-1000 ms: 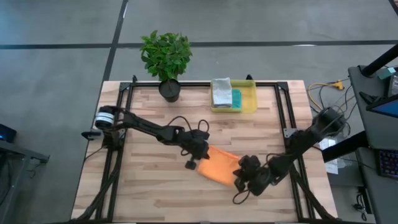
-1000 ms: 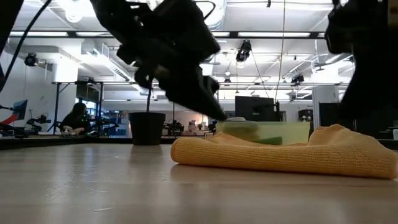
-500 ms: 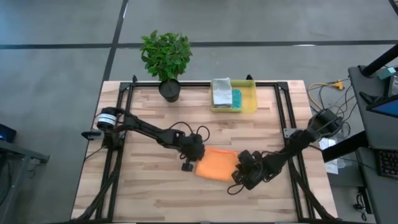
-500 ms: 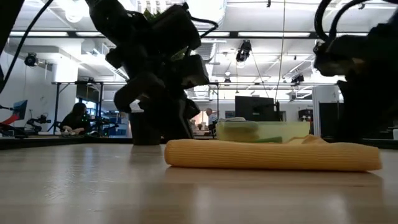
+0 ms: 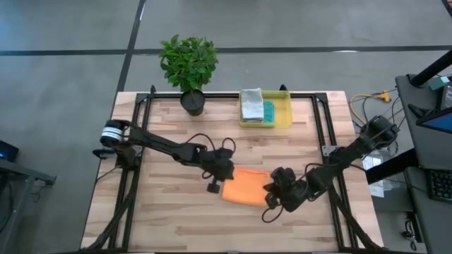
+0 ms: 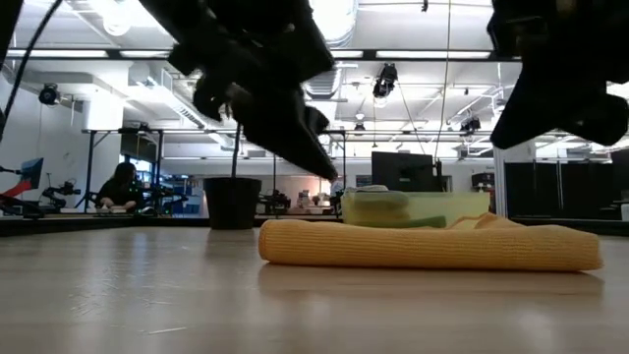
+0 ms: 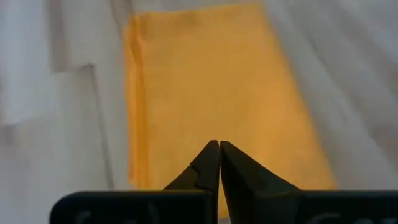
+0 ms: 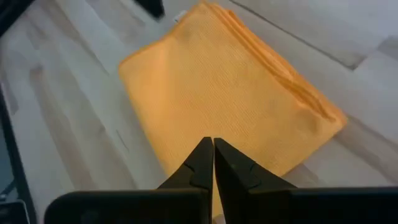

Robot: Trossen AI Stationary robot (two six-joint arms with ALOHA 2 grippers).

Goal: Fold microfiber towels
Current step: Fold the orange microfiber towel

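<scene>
An orange microfiber towel [image 5: 247,185] lies folded into a flat rectangle on the wooden table, right of centre; the low view shows it resting flat [image 6: 432,246]. My left gripper [image 5: 227,180] is shut and hovers above the towel's left end [image 7: 211,87], its tips [image 6: 332,175] clear of the cloth. My right gripper [image 5: 270,189] is also shut and hangs above the towel's right end [image 8: 224,87], raised well off it [image 6: 503,143]. A grey towel [image 5: 251,104] and a teal one [image 5: 268,111] lie folded in the yellow bin.
The translucent yellow bin [image 5: 279,116] stands at the table's far edge, right of centre. A potted plant [image 5: 189,67] stands left of it. Black frame rails [image 5: 141,127] run along the table's left, far and right sides. Bare wood lies near and left of the orange towel.
The towel's right end, humped up a second ago, has come down and the towel now lies flat and level. Both grippers dipped to the towel's ends half a second ago and have since risen clear of it.
</scene>
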